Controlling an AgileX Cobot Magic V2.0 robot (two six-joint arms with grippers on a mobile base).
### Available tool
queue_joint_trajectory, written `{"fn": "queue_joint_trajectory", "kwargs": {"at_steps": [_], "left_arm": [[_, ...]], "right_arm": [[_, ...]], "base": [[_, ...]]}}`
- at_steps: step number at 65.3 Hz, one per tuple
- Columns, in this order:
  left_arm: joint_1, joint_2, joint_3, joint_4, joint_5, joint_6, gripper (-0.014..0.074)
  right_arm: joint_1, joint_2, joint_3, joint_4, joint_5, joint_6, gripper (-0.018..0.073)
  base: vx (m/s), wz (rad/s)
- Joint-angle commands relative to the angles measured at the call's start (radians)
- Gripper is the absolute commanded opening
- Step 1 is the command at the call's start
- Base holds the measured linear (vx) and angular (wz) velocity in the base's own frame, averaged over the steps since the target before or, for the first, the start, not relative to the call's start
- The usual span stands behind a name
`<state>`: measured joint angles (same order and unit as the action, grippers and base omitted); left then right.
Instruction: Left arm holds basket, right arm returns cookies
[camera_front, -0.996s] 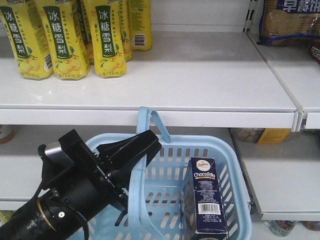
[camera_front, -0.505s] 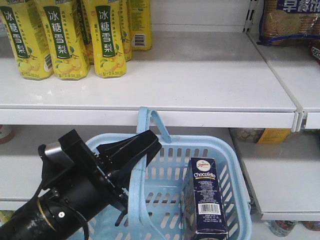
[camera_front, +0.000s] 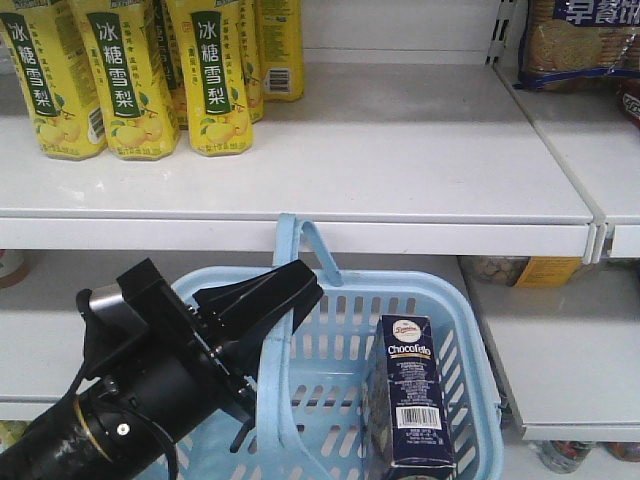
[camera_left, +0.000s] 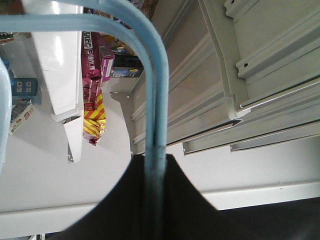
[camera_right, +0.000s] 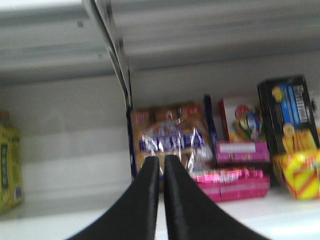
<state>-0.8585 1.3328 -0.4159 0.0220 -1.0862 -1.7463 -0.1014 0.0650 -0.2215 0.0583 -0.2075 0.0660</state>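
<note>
The light blue basket (camera_front: 470, 305) hangs in front of the white shelves, low in the front view. My left gripper (camera_front: 275, 300) is shut on the basket's hoop handles (camera_front: 290, 250). In the left wrist view the handles (camera_left: 156, 90) run straight down into the black jaws of the left gripper (camera_left: 155, 167). The cookies (camera_front: 412, 390), a dark navy Chocofilo carton, stand upright in the basket's right side. My right gripper (camera_right: 161, 161) appears only in its own wrist view. It is shut with nothing between its fingers and faces a shelf of snack packs.
Yellow drink bottles (camera_front: 130, 80) stand at the left of the upper shelf (camera_front: 400, 160). A cracker pack (camera_front: 580, 40) sits at the top right. Ahead of the right gripper are a cracker pack (camera_right: 170, 135), pink boxes (camera_right: 240, 165) and a black box (camera_right: 290, 110).
</note>
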Motion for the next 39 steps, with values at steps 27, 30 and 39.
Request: {"fn": "queue_joint_trajectory", "kwargs": {"at_steps": [27, 30, 39], "left_arm": [[0.002, -0.031, -0.028, -0.041, -0.174, 0.007, -0.0003], [0.002, -0.031, -0.028, -0.041, -0.174, 0.007, -0.0003], [0.002, -0.031, -0.028, -0.041, -0.174, 0.007, -0.0003]], "right_arm": [[0.001, 0.346, -0.513, -0.007, 0.180, -0.006, 0.0008], [0.001, 0.373, -0.560, -0.007, 0.217, -0.007, 0.0018], [0.001, 0.443, -0.672, -0.007, 0.326, -0.012, 0.0081]], "base": [[0.00, 0.00], [0.00, 0.00], [0.00, 0.00]]}}
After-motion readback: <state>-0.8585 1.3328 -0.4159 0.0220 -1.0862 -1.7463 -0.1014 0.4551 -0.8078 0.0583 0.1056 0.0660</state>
